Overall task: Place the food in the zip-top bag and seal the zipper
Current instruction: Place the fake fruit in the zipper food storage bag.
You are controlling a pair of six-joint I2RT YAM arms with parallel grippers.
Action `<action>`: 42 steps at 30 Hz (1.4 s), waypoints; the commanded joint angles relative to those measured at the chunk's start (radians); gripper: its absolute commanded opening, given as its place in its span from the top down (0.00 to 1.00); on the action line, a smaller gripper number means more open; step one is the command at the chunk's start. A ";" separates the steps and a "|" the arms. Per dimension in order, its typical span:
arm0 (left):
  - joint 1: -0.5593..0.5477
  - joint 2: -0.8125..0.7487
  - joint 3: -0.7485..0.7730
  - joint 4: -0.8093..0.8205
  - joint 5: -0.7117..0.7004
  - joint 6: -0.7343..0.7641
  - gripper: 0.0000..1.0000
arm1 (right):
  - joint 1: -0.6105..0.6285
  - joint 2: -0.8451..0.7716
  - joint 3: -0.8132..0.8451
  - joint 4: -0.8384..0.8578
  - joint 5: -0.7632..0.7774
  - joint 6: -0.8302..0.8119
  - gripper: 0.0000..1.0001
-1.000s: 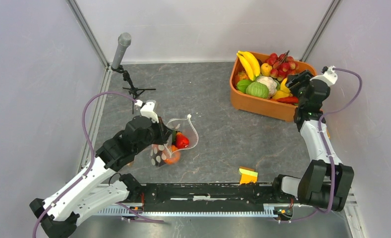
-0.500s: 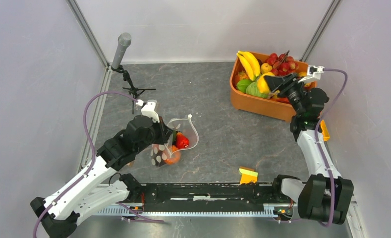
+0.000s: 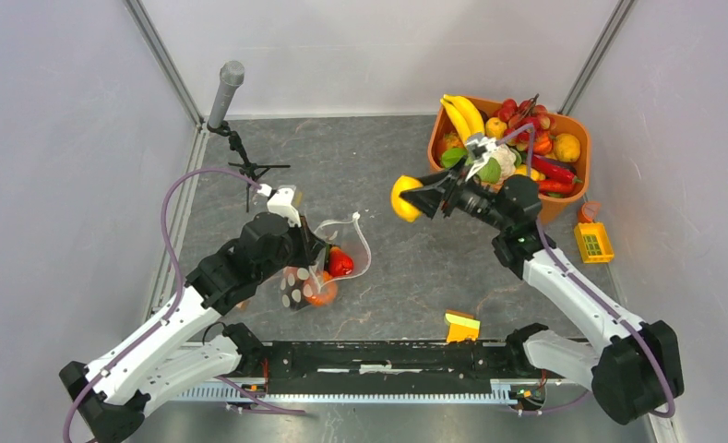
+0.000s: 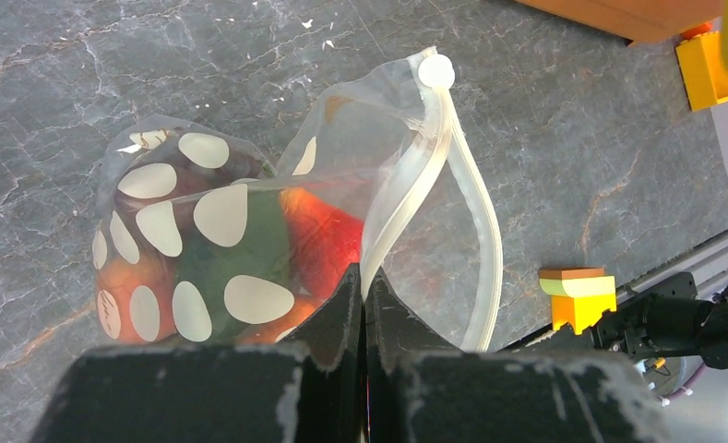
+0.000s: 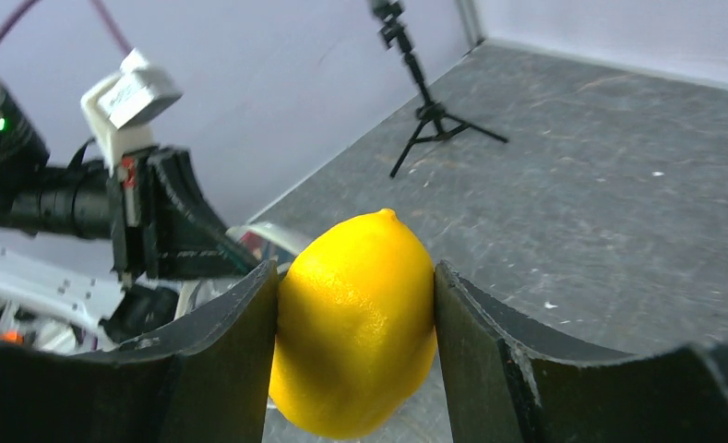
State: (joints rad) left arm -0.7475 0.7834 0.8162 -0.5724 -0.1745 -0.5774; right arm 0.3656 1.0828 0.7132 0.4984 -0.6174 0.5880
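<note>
The clear dotted zip-top bag [image 3: 318, 268] lies left of centre, holding red, orange and green toy food [image 4: 318, 245]. Its white zipper strip [image 4: 434, 185] stands open in a loop. My left gripper [image 4: 363, 281] is shut on the near lip of the bag's zipper and holds the mouth up; it also shows in the top view [image 3: 309, 251]. My right gripper [image 3: 420, 200] is shut on a yellow lemon [image 3: 403, 197] and holds it in the air, right of the bag. In the right wrist view the lemon [image 5: 355, 318] fills the space between the fingers.
The orange tub [image 3: 489, 189] of toy fruit and vegetables stands at the back right. A small black tripod [image 3: 249, 169] with a grey microphone stands at the back left. A yellow-orange block [image 3: 461, 326] lies near the front rail. A yellow crate [image 3: 593, 242] sits by the right wall.
My right arm lifted the lemon out of the tub and swung it left toward the bag. The left gripper and the bag stayed in place.
</note>
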 commanded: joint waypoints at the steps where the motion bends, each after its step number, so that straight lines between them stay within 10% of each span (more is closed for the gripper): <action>1: 0.002 -0.011 -0.014 0.046 0.012 -0.027 0.98 | 0.127 0.005 0.026 -0.046 0.039 -0.152 0.58; 18: 0.002 -0.026 0.009 0.037 0.042 -0.026 0.98 | 0.556 0.229 0.157 -0.160 0.318 -0.394 0.57; 35: 0.003 -0.091 0.031 0.029 0.021 -0.039 0.98 | 0.697 0.331 0.157 0.005 0.649 -0.346 0.47; 42: 0.003 -0.111 0.034 0.025 -0.014 -0.042 0.98 | 0.698 0.376 0.217 -0.023 0.343 -0.343 0.23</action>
State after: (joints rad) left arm -0.7475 0.6868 0.8093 -0.5789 -0.1635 -0.5785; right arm 1.0573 1.4414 0.8585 0.4389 -0.1184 0.2409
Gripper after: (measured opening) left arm 0.040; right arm 0.709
